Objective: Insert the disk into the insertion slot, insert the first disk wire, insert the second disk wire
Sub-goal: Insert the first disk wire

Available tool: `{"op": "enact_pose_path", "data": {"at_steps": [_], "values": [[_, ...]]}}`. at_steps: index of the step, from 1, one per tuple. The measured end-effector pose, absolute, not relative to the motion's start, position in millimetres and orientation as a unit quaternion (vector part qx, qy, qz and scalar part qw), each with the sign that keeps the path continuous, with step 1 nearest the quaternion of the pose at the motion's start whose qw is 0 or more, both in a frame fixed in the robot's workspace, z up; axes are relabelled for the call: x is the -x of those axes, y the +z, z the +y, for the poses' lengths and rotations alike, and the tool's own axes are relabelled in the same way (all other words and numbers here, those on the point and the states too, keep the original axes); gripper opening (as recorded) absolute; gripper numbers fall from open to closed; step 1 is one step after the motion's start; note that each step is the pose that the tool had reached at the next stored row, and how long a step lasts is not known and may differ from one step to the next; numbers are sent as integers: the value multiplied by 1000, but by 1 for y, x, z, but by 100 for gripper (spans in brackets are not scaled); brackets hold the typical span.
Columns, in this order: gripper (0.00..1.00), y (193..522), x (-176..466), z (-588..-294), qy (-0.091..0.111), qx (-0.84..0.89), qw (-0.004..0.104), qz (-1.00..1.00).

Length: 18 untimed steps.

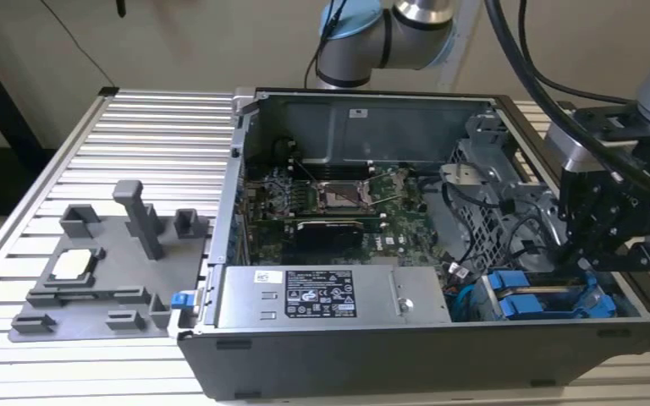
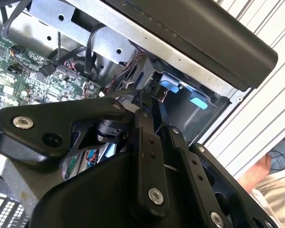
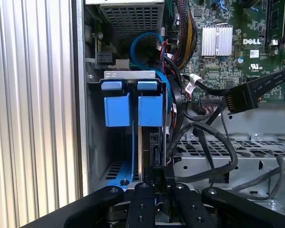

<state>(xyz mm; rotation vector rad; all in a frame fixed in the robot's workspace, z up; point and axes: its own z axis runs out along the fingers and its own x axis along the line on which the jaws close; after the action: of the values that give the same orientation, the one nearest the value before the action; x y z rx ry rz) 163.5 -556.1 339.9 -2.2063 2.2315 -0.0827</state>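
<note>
On the ribbed aluminium table (image 1: 145,144): one open computer case (image 1: 415,359), lying on its side with the interior facing up. Beside it, toward the exterior view's left, is one grey moulded fixture tray (image 1: 88,296) with upright posts.

Robot arm (image 1: 393,34): reaches over the case from its far side, wrist above the corner at the exterior view's right.

Power-supply box (image 1: 314,296): silver, labelled, along the near wall of the case.

Motherboard (image 1: 337,199): green, on the case floor, mid-case.

Insertion slot (image 3: 130,74): grey sheet-metal drive cage with a perforated floor, in the corner just beside the power-supply box.

Disk (image 3: 150,111): seated on edge in the slot, blue end tab showing, on the motherboard side.

Other drive carrier (image 3: 117,110): just beside the disk, on the case-wall side, tabs level.

Gripper (image 3: 157,178): over the end of the disk away from the tabs. Fingers (image 3: 145,194) drawn narrow, tips close together; whether they clasp anything cannot be told.

Blue data cable (image 3: 145,40): looped between the tabs and the power-supply box.

Black flat connector (image 3: 237,97): on a loose cable over the motherboard edge, apart from the disk.
</note>
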Motion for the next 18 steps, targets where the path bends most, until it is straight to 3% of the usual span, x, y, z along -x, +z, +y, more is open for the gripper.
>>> {"op": "enact_pose_path", "data": {"at_steps": [18], "values": [[19,340,-165,-558,-26,703,1,711]]}}
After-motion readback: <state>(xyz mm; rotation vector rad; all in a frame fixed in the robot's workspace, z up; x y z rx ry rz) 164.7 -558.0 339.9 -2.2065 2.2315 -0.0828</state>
